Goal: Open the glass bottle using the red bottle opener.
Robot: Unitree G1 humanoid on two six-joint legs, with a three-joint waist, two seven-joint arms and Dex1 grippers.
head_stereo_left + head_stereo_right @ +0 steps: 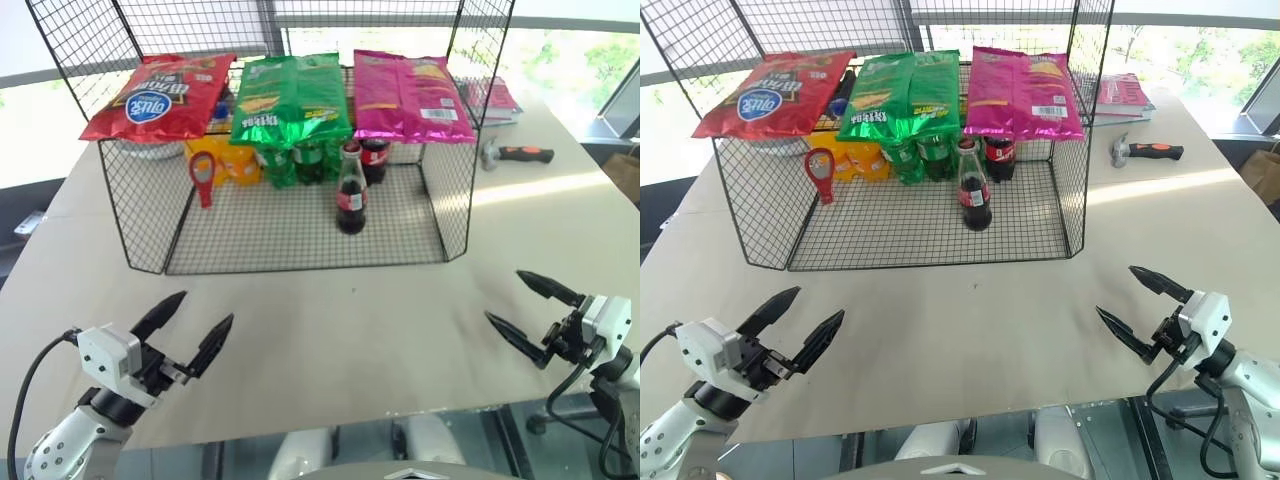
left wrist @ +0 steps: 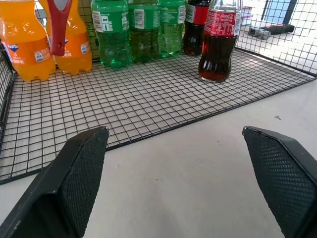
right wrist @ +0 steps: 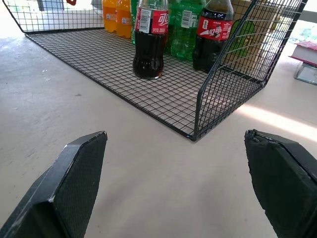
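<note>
Starting at your left, the left gripper [image 1: 195, 323] hovers over the bare table [image 1: 350, 330] with its two black fingers spread wide and nothing between them. Up in the wire rack [image 1: 300, 250], the red bottle opener [image 1: 202, 176] hangs at the left end in front of the orange bottles [image 2: 44, 39] — it looks flat, stiff and light, so I'd pinch it across the short handle and leave the ring head free. I count one opener, two orange bottles and, as far as the bags allow, three green bottles [image 2: 141, 29]. Further right, the glass bottle [image 1: 351, 192] stands upright on the rack's mesh floor, apart from the row and nearest you, with one stouter dark cola bottle [image 1: 374, 157] just behind it. Expect the glass bottle to be heavy for its size, slick and breakable; take it around the body at the red label, never the narrow neck. Three crisp bags [image 1: 290, 95] lie on top — red, green, pink. Past the rack sits one hammer [image 1: 515, 154]. The right gripper [image 1: 530, 310] is likewise wide apart and empty.
</note>
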